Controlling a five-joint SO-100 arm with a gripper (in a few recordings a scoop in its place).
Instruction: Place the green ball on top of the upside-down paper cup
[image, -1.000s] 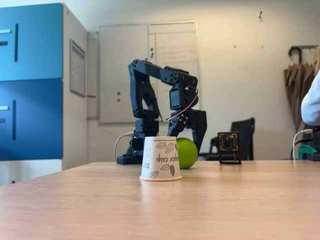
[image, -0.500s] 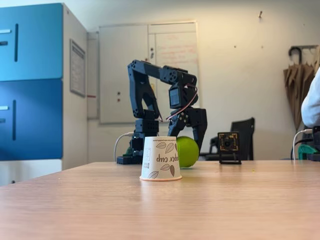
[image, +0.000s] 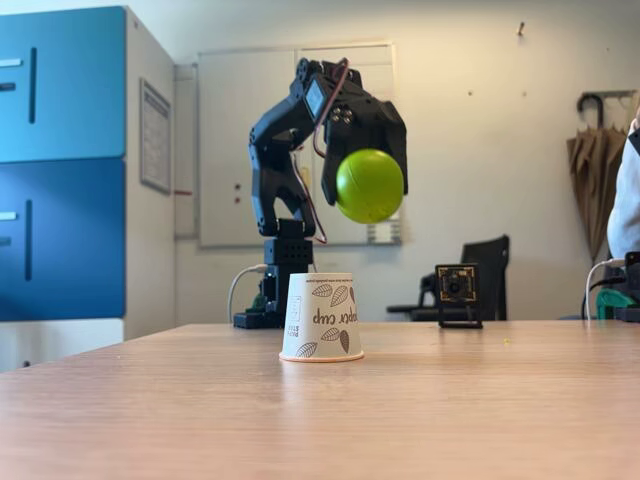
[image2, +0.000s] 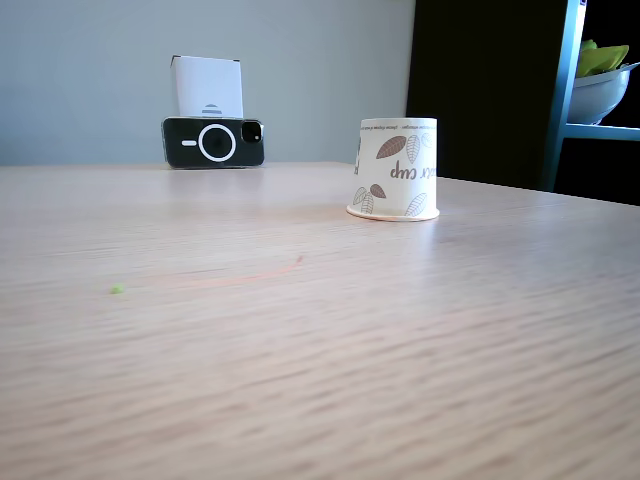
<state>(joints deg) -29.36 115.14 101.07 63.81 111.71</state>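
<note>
The paper cup (image: 321, 317) stands upside down on the wooden table (image: 320, 410), white with brown leaf prints; it also shows in the other fixed view, cup (image2: 395, 168) right of centre. High above the cup and slightly to its right, the green ball (image: 369, 186) hangs in the air. My black gripper (image: 366, 165) is shut on the ball, one dark finger on each side of it. The arm's base stands behind the cup.
A small black camera (image: 457, 292) on a stand sits right of the cup, at the table's far side. A phone (image2: 213, 141) leans against a white box (image2: 207, 86). A person's sleeve (image: 626, 205) shows at the right edge.
The gripper has lifted the green ball from the table behind the cup to well above the cup's height. The cup has not moved.
</note>
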